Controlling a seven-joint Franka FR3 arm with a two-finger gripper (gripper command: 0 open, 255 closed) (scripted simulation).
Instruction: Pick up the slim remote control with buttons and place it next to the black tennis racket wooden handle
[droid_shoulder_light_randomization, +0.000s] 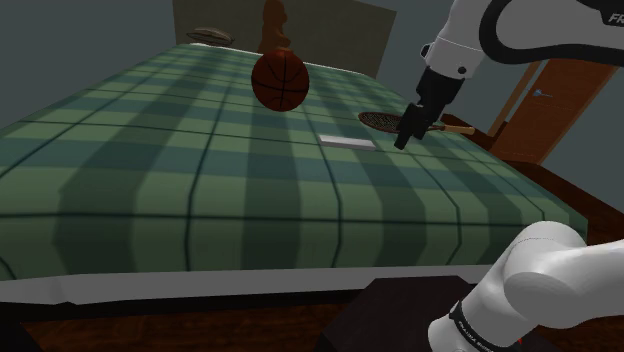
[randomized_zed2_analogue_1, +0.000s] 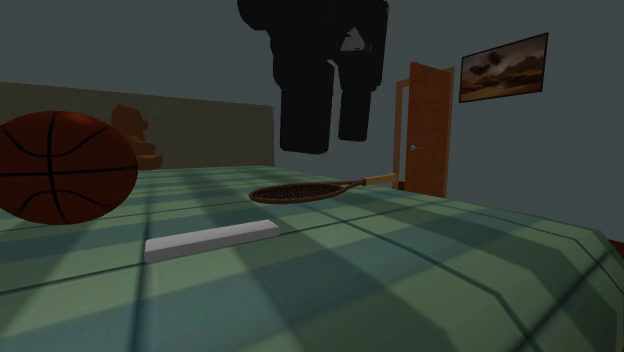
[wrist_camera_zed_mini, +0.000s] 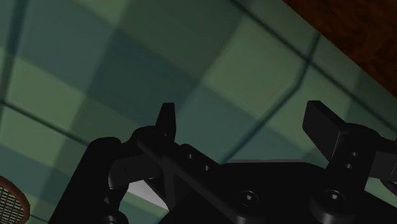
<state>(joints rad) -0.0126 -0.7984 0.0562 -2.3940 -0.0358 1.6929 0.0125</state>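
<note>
- Plainly the pincer (wrist_camera_zed_mini: 245, 121) hangs above the bed (droid_shoulder_light_randomization: 200, 200), fingers apart and nothing between them, likely readied for a grasp.
- At its 9 o'clock in the shoulder view, the remote (droid_shoulder_light_randomization: 348, 142) lies flat and untouched.
- The racket (droid_shoulder_light_randomization: 385, 121) lies at 11 o'clock, handle running toward 3, marking the drop spot.
</note>
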